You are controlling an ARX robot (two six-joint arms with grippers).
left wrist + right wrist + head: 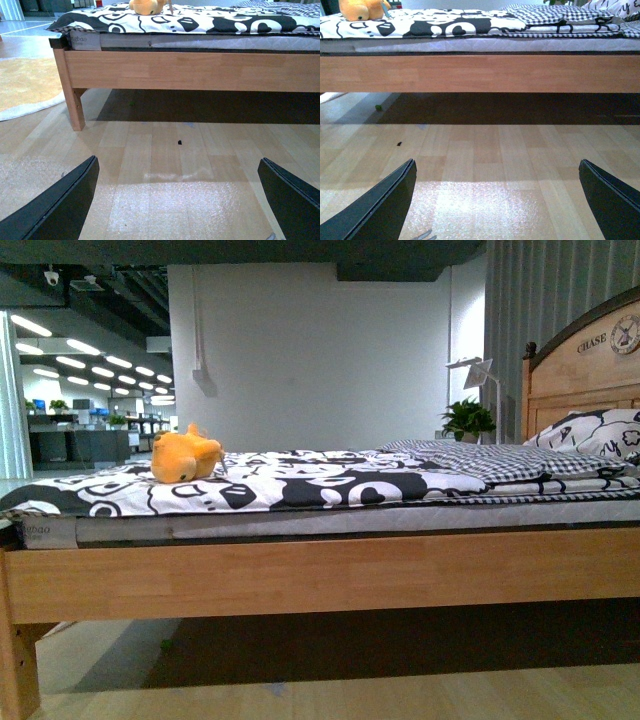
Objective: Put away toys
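Toys to be put away come down to one plush animal (185, 457), orange-yellow and plump, lying on top of the black-and-white bedding (300, 485) toward the foot end of the bed, well apart from the pillow (600, 430) by the headboard (590, 355). It rests loose on the cover rather than tucked under it, so nothing seems to pin it, and its soft body should give under a light squeeze. Below the bedding runs the mattress edge and then the wooden side rail (320, 570), which stands between the toy and both arms. The left claw (177, 161) is spread wide and empty, held low over the wood floor (165, 145), with the rail and the toy high in its view. The right claw (496, 162) is spread just as wide, also empty and low, facing the same rail further toward the headboard. That low, open posture reads as a ready stance before any reach, so the task looks barely begun. The left arm seems the nearer one, and it would have to rise above the mattress edge first. No bin or box for the toy shows in any view.
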